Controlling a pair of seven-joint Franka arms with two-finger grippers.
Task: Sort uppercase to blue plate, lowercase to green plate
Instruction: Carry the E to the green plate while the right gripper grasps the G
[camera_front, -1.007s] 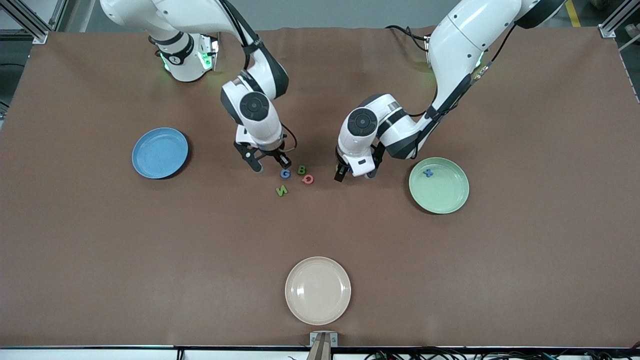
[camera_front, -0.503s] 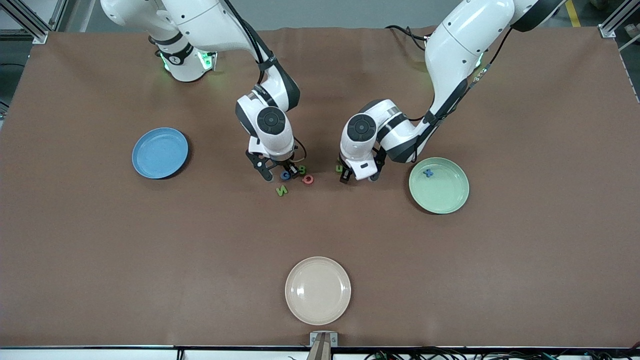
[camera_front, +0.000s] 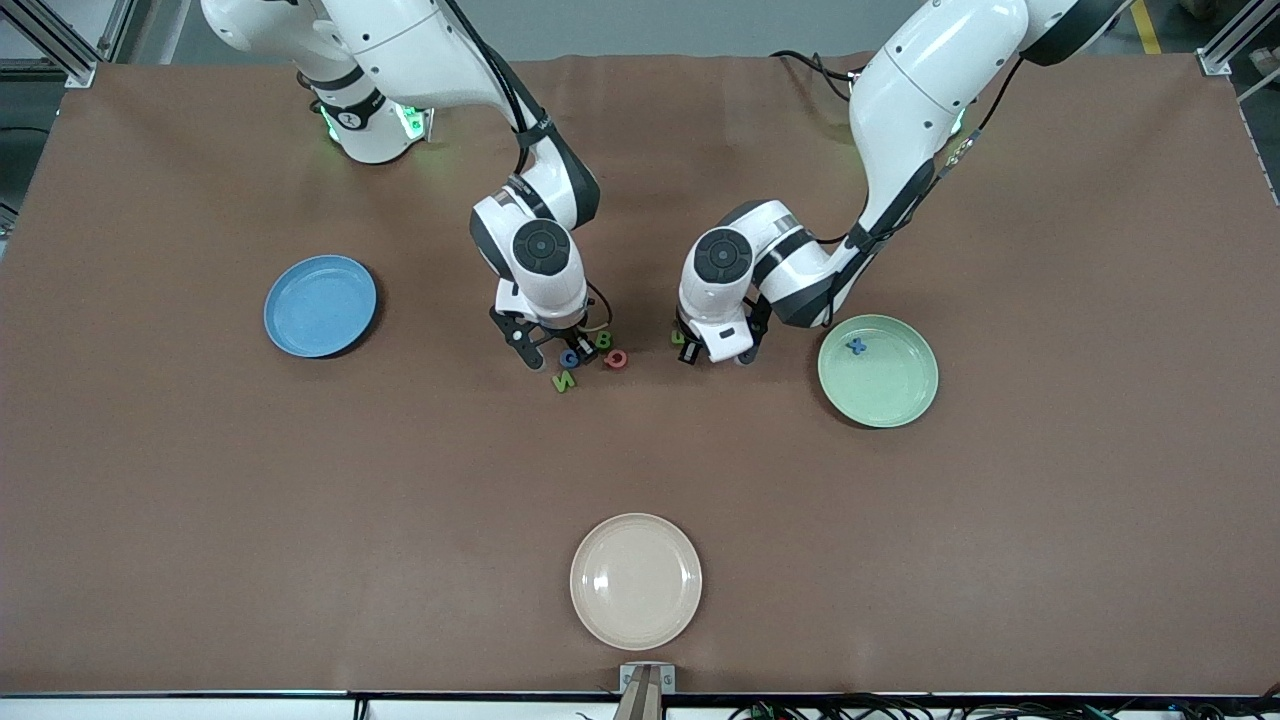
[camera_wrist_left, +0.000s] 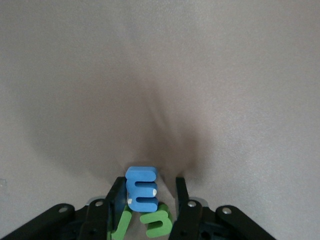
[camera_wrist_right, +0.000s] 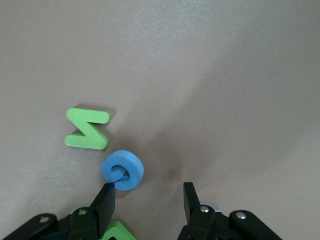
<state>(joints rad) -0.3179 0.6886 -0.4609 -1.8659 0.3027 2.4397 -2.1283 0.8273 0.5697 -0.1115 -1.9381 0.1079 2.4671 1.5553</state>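
Note:
My left gripper (camera_front: 714, 356) is down at the table beside the green plate (camera_front: 885, 392). Its jaws (camera_wrist_left: 150, 181) are part-way in and open, with a blue m (camera_wrist_left: 142, 193) on edge against one finger and a gap to the other. Two green lowercase letters (camera_wrist_left: 159, 223) lie under it, one also showing as a green letter (camera_front: 678, 338). A blue cross (camera_front: 857, 346) lies in the green plate. My right gripper (camera_front: 556, 355) is open (camera_wrist_right: 149, 187), one fingertip at the blue G (camera_wrist_right: 123, 170). The green N (camera_wrist_right: 87, 129), green B (camera_front: 604, 340) and pink-red Q (camera_front: 617, 358) lie close by. The blue plate (camera_front: 320, 305) holds nothing.
A cream-white plate (camera_front: 636, 581) sits near the table's edge closest to the front camera, with nothing on it. The two grippers work close together at the table's middle, with the letter cluster between them.
The right gripper has come down from beside the cluster to the blue G. The left gripper's fingers have narrowed around the blue m; the arm has come down toward the table.

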